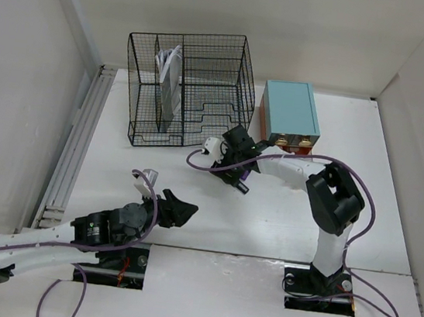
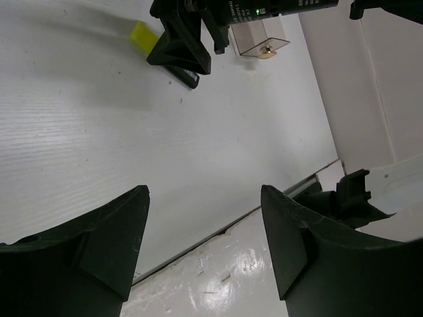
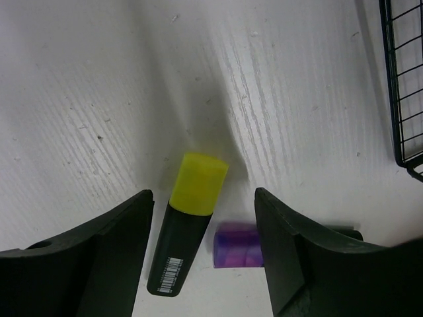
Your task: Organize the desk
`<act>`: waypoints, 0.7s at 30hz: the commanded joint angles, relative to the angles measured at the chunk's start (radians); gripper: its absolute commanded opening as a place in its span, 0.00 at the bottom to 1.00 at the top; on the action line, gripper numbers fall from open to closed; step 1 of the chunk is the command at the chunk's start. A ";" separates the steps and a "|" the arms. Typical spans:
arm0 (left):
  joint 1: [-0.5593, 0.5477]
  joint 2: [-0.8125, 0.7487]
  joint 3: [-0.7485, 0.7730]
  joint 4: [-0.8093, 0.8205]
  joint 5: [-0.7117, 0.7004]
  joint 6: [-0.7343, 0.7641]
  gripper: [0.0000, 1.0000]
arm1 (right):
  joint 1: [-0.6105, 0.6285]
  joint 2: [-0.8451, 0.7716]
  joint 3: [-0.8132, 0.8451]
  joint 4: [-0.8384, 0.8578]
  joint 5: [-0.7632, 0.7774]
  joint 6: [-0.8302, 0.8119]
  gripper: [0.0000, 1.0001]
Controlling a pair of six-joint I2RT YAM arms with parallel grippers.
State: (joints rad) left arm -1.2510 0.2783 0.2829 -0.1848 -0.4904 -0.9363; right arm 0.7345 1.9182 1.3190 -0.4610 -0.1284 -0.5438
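Observation:
The desk (image 1: 283, 215) is a white tabletop with white walls around it. My right gripper (image 1: 229, 172) hangs over its middle, in front of the wire organizer. In the right wrist view this gripper (image 3: 203, 198) is open, its jaws on either side of a black highlighter with a yellow cap (image 3: 188, 218), and a purple-capped marker (image 3: 236, 246) runs under the right jaw, both lying flat on the desk (image 3: 99, 79). The purple marker (image 1: 244, 183) peeks out in the top view. My left gripper (image 1: 182, 208) is open and empty near the front edge; it also shows in the left wrist view (image 2: 203, 198).
A black wire-mesh organizer (image 1: 200, 71) with white papers (image 1: 169, 71) in a slot stands at the back. A teal drawer box (image 1: 290, 110) stands to its right. The right arm (image 1: 332, 198) rises at the front right. The desk's front edge (image 2: 218, 228) lies under my left gripper.

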 commanded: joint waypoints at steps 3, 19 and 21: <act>-0.007 -0.010 0.016 0.008 -0.010 0.024 0.65 | 0.008 0.008 0.017 0.018 0.022 0.028 0.68; -0.007 -0.021 0.018 -0.010 -0.019 0.024 0.65 | 0.008 -0.053 -0.010 -0.097 -0.120 -0.051 0.08; -0.007 -0.021 0.018 -0.010 -0.019 0.024 0.65 | 0.008 -0.151 0.000 -0.120 -0.157 -0.080 0.08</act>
State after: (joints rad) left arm -1.2510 0.2695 0.2829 -0.2008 -0.4946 -0.9257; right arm 0.7345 1.9106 1.3087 -0.5289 -0.2020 -0.5697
